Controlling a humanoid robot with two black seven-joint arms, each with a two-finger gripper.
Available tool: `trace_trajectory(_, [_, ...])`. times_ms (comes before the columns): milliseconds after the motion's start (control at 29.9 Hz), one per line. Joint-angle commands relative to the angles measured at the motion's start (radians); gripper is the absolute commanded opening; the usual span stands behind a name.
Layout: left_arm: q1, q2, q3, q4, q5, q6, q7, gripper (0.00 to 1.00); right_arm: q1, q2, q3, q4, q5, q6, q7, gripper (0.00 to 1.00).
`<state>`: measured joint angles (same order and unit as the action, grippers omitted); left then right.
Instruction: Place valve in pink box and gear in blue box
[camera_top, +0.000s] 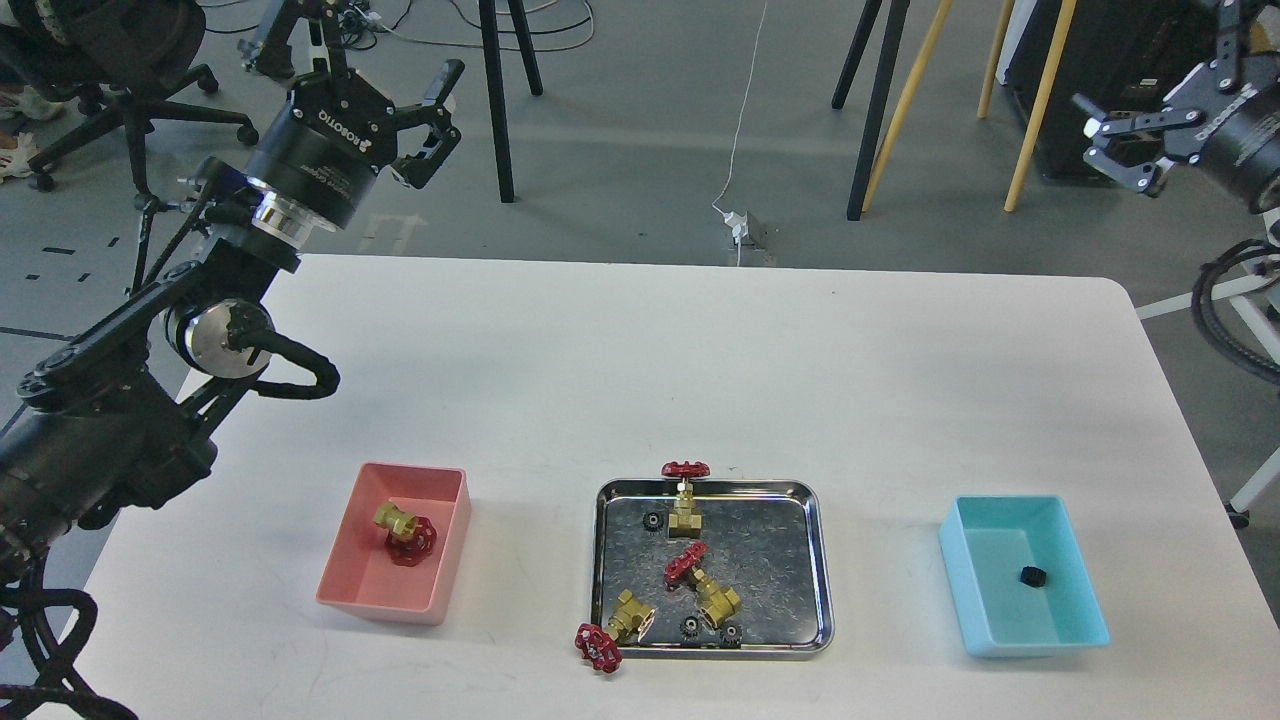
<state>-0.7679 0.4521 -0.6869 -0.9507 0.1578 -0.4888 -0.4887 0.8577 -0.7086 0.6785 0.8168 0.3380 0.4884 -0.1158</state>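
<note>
The pink box (350, 585) sits front left and holds one valve (404, 534). The blue box (1060, 630) sits front right and holds one black gear (1032, 575). In the steel tray (821, 560) between them are two valves (685, 497) (702, 582). A third valve (612, 630) leans over the tray's front-left rim, its red wheel on the table. Three gears (652, 520) (689, 627) (729, 632) also lie in the tray. My left gripper (365, 45) is open and empty, high beyond the table's far left. My right gripper (1150, 60) is open and empty, high at the far right.
The white table (700, 360) bears only the two boxes and the tray, all near its front edge. Behind it on the floor are tripod legs (495, 100), wooden legs (900, 100), an office chair (130, 100) and cables.
</note>
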Motion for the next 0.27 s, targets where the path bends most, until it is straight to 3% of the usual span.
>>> trace_trajectory(0, [0.008,0.033,0.006,0.007,-0.001,0.000,0.000,0.99,-0.028,0.073,0.022,-0.030,-0.011,0.000,-0.002,1.00])
trace_trajectory(234, [0.030,0.002,0.040,0.072,0.011,0.000,0.000,0.99,-0.052,0.155,0.036,-0.056,-0.011,0.000,-0.002,1.00])
